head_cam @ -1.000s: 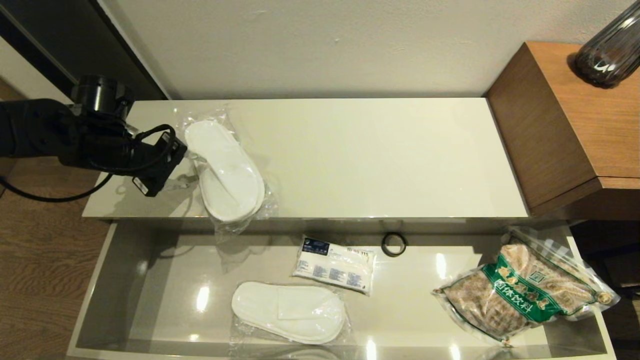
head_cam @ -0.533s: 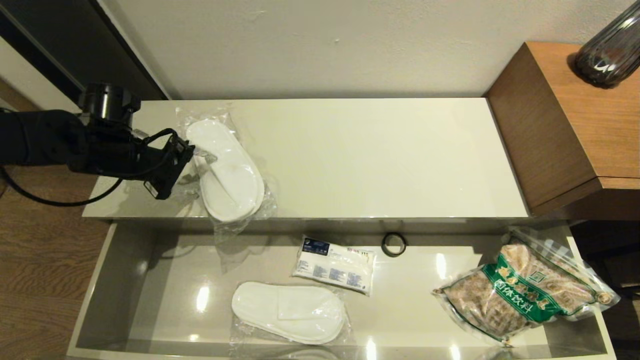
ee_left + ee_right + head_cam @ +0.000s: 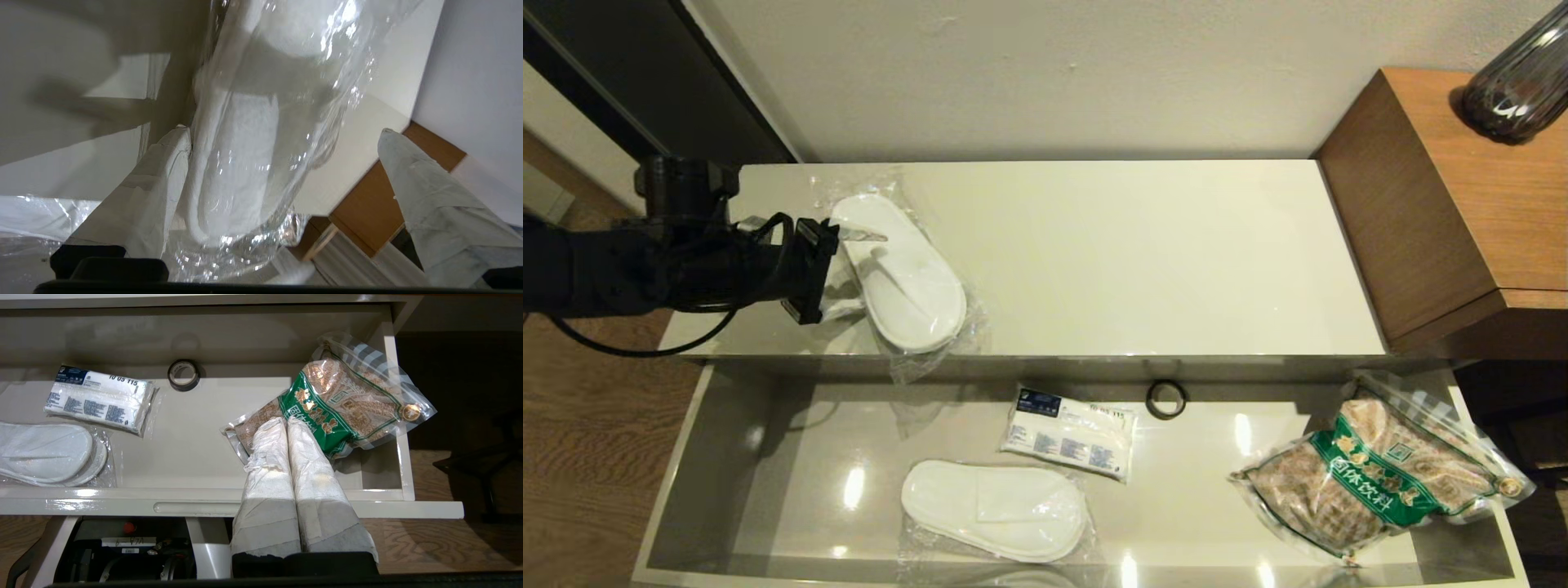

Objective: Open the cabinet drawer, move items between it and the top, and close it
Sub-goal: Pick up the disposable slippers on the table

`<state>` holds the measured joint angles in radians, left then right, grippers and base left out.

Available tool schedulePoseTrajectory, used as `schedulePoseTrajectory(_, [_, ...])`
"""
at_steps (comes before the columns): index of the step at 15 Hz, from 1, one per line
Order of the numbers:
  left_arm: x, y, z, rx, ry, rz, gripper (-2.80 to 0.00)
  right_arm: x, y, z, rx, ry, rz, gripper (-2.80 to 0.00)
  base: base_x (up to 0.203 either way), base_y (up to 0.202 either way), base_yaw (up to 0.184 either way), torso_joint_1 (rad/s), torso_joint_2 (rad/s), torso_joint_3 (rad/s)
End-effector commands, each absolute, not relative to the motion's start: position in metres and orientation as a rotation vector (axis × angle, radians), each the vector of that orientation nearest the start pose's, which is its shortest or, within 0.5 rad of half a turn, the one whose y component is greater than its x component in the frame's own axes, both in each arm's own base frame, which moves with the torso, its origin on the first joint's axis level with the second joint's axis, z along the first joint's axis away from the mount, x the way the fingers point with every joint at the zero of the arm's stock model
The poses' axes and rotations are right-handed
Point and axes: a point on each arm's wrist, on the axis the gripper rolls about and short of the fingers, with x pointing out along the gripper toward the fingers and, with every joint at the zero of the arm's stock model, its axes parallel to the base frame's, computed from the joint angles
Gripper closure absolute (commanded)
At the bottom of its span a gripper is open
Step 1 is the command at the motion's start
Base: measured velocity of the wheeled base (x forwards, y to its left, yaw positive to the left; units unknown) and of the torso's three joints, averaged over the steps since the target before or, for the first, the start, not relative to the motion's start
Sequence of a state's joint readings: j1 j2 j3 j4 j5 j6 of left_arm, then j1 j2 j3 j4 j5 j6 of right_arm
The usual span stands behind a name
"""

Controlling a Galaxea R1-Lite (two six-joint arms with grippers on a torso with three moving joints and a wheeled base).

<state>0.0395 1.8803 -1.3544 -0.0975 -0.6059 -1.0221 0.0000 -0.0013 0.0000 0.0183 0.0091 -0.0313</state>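
The wide cream-white drawer stands pulled out below the glossy top. One slipper pair in clear plastic lies on the left of the top. My left gripper is open, reaching in from the left and straddling the near end of that pack; in the left wrist view the pack touches one finger. A second slipper pair lies in the drawer's front middle. The grain bag with the green label leans in the drawer's right end. My right gripper is shut and empty, above the drawer's front rim.
A small white packet with blue print and a black ring lie at the back of the drawer. A brown wood cube with a dark ribbed vase stands right of the top. Wood floor lies to the left.
My left gripper has moved right onto the slipper pack on the top, and the pack has slid and turned a little to the right.
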Motion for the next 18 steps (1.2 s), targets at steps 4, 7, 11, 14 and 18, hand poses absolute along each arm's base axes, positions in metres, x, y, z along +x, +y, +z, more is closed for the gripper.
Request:
schedulePoseTrajectory(4, [0.364, 0.009, 0.199, -1.150, 0.693, -0.323, -2.80, -0.023, 0.000, 0.074, -0.031, 0.018, 0.009, 0.00, 0.000, 0.000, 0.000, 0.000, 0.00, 0.000])
schedulePoseTrajectory(7, [0.373, 0.009, 0.191, -1.141, 0.657, -0.347, -2.80, -0.023, 0.000, 0.074, -0.031, 0.018, 0.009, 0.00, 0.000, 0.000, 0.000, 0.000, 0.00, 0.000])
schedulePoseTrajectory(11, [0.375, 0.007, 0.194, -1.136, 0.644, -0.360, -2.80, -0.023, 0.000, 0.074, -0.031, 0.018, 0.009, 0.00, 0.000, 0.000, 0.000, 0.000, 0.00, 0.000])
schedulePoseTrajectory(14, [0.377, 0.005, 0.199, -1.139, 0.601, -0.394, -2.80, -0.023, 0.000, 0.074, -0.031, 0.018, 0.009, 0.00, 0.000, 0.000, 0.000, 0.000, 0.00, 0.000])
schedulePoseTrajectory(18, [0.383, -0.006, 0.201, -1.164, 0.562, -0.453, -2.80, -0.023, 0.000, 0.074, -0.031, 0.018, 0.009, 0.00, 0.000, 0.000, 0.000, 0.000, 0.00, 0.000])
